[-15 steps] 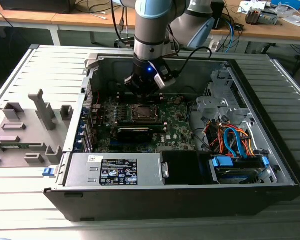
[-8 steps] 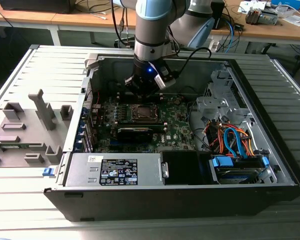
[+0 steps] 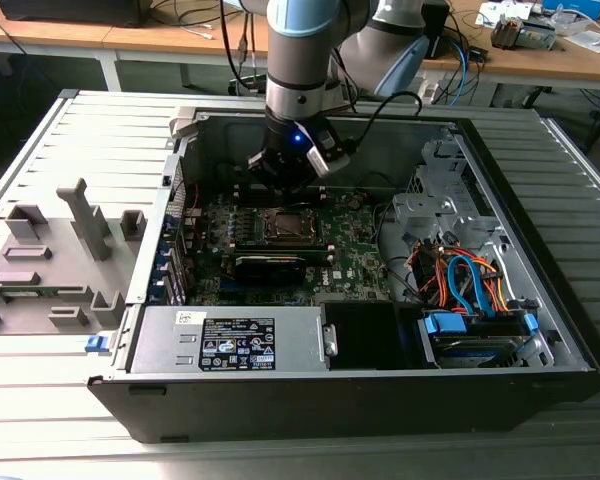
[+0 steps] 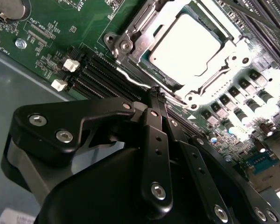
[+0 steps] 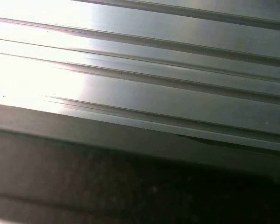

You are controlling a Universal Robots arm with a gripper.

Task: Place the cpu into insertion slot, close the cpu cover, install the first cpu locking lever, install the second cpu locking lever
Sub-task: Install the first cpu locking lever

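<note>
The cpu (image 4: 184, 44) lies flat in its socket on the green motherboard (image 4: 46, 32), pale metal top up. The cpu cover (image 4: 139, 36), a silver frame plate, lies down around it. A thin silver locking lever (image 4: 130, 80) runs along the socket's side, between it and the black memory slots (image 4: 91, 77). My gripper (image 4: 156, 93) has its two black fingers pressed together with nothing between them, the tips right at that lever. In the exterior view the gripper (image 3: 283, 175) hangs inside the open case just behind the cpu (image 3: 290, 224).
The case walls (image 3: 330, 395) ring the board. A grey power supply (image 3: 230, 340) sits at the front, a long black card (image 3: 270, 265) before the socket, and a drive cage with orange and blue cables (image 3: 470, 285) on the exterior view's right. A grey fixture (image 3: 50, 260) stands outside.
</note>
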